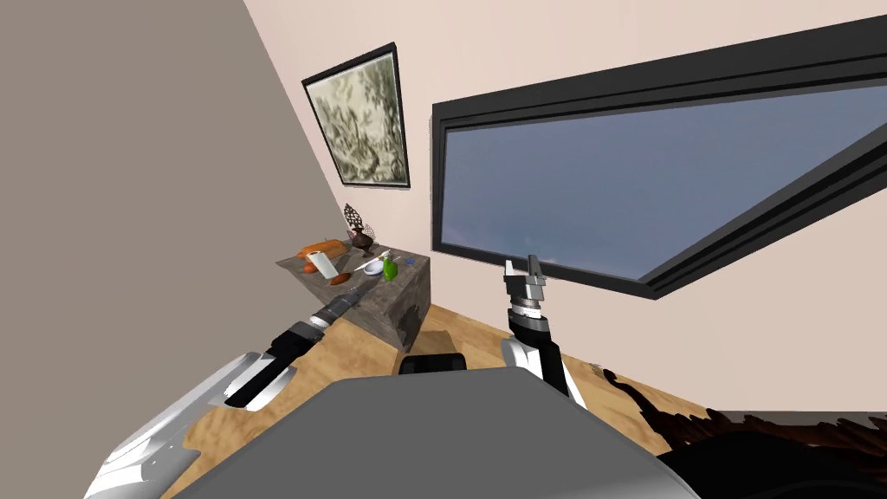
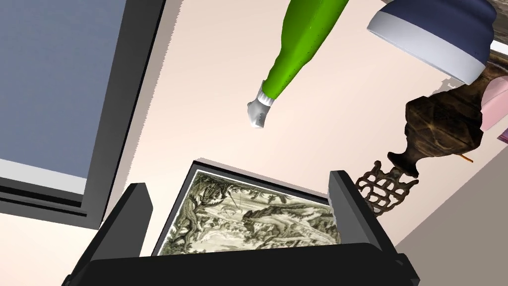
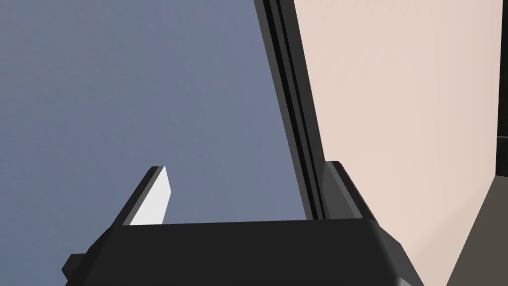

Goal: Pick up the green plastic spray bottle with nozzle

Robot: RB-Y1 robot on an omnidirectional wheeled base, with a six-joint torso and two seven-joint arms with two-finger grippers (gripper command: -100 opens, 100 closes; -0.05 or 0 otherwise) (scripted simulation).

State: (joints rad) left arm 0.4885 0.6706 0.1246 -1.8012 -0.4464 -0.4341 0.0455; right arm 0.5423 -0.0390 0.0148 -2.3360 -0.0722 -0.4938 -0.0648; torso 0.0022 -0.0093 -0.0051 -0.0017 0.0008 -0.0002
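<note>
our left gripper (image 2: 242, 213) stands open and empty, the green spray bottle (image 2: 297, 47) beyond its fingertips; our right gripper (image 3: 245, 193), raised, also open, empty.

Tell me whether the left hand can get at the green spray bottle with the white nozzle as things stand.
Probably yes. The left hand is open and the green spray bottle is ahead of it with nothing between, though a blue-and-white bowl sits close beside the bottle.
</note>
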